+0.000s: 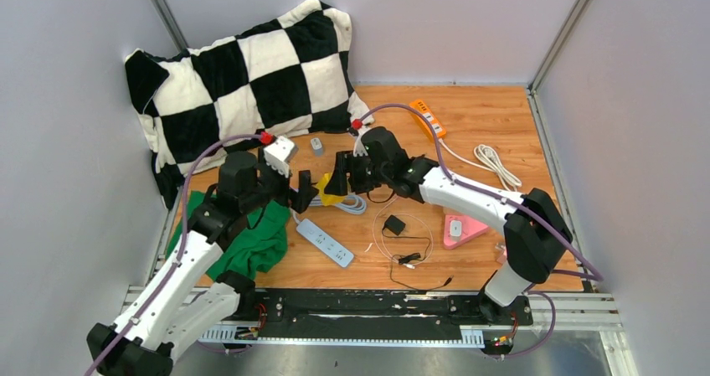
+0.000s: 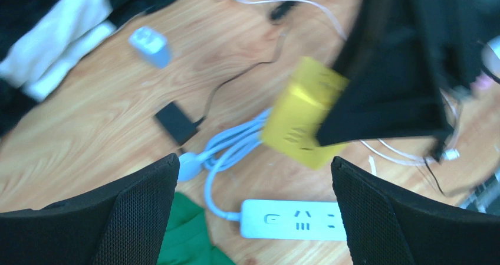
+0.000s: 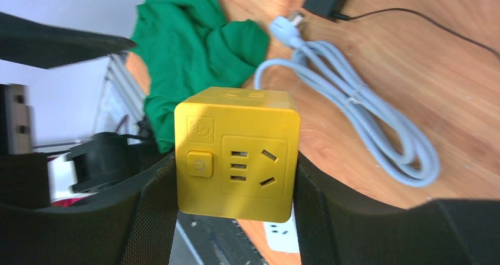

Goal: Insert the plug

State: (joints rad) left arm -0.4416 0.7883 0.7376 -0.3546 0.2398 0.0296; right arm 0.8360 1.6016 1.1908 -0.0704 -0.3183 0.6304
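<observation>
My right gripper [image 3: 236, 179] is shut on a yellow cube socket [image 3: 236, 153] and holds it above the table, its socket face toward the wrist camera. In the top view the cube [image 1: 328, 193] sits between both grippers. My left gripper [image 2: 253, 176] is open and empty, just left of the cube [image 2: 303, 120] in the top view [image 1: 300, 192]. A white power strip [image 2: 295, 221] lies below it. Its pale grey cable [image 3: 354, 105] coils on the wood and ends in a plug [image 2: 187, 166] lying by my left fingertip.
A green cloth [image 1: 251, 244] lies at the left front. A checkered pillow [image 1: 251, 79] fills the back left. A black adapter [image 1: 393, 224] with thin wire, a pink object [image 1: 460, 228], an orange power strip [image 1: 428, 117], a white cable [image 1: 496, 163] and a small white charger [image 1: 316, 146] lie around.
</observation>
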